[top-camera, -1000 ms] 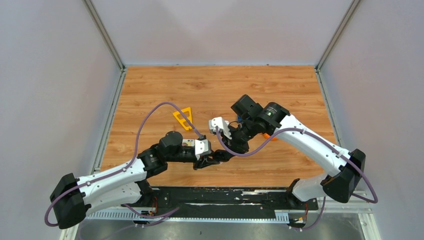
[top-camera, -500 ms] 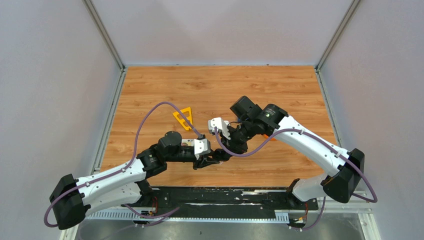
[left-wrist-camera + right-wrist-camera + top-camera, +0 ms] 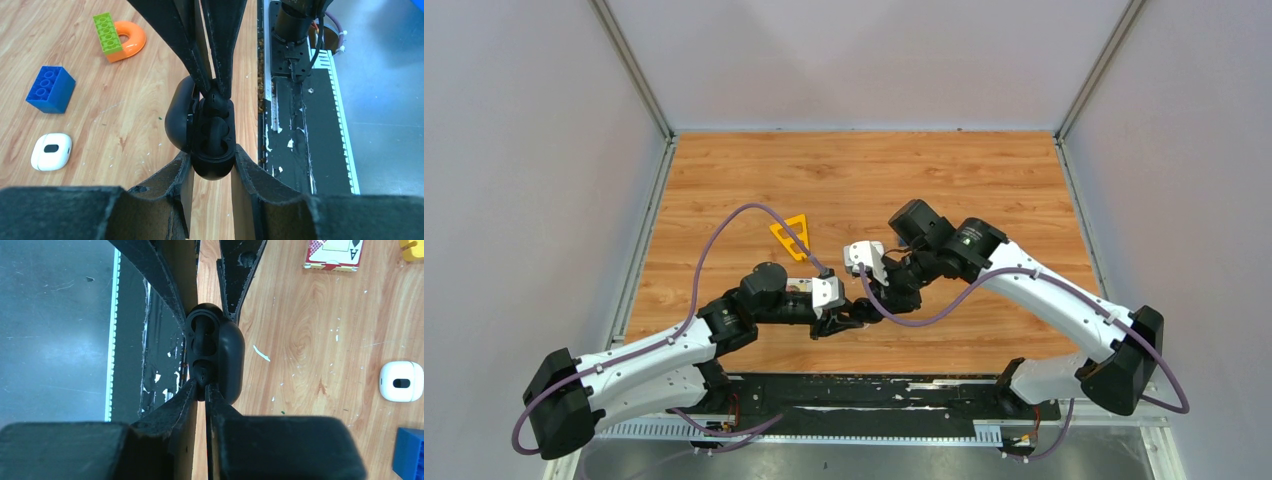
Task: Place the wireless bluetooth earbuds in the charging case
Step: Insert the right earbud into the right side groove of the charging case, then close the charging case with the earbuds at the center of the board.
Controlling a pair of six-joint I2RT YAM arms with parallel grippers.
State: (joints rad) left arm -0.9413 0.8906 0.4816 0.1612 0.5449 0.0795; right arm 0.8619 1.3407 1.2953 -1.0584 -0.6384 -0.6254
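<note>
My left gripper [image 3: 212, 156] is shut on a black oval hinged case [image 3: 214, 134], held above the table with its lid [image 3: 177, 114] open to one side and its dark recesses showing. My right gripper [image 3: 202, 386] is shut on a small black earbud [image 3: 202, 374] at one recess of that case [image 3: 201, 335]. The two grippers meet near the table's front middle, left gripper [image 3: 862, 313] and right gripper [image 3: 887, 302]. A white rounded-square case [image 3: 51, 151] lies shut on the wood, also in the right wrist view [image 3: 401, 381]. No white earbuds are in view.
A blue brick [image 3: 50, 89] and a green brick [image 3: 107, 32] on an orange ring [image 3: 131, 39] lie on the wood. A box of playing cards [image 3: 334, 254], a thin white sliver [image 3: 261, 353] and a yellow triangle [image 3: 792, 235] are there too. The black front rail [image 3: 300, 125] is close by.
The right arm has shifted a little toward the near right, and its gripper has closed in on the case in the left gripper. The left arm has barely moved.
</note>
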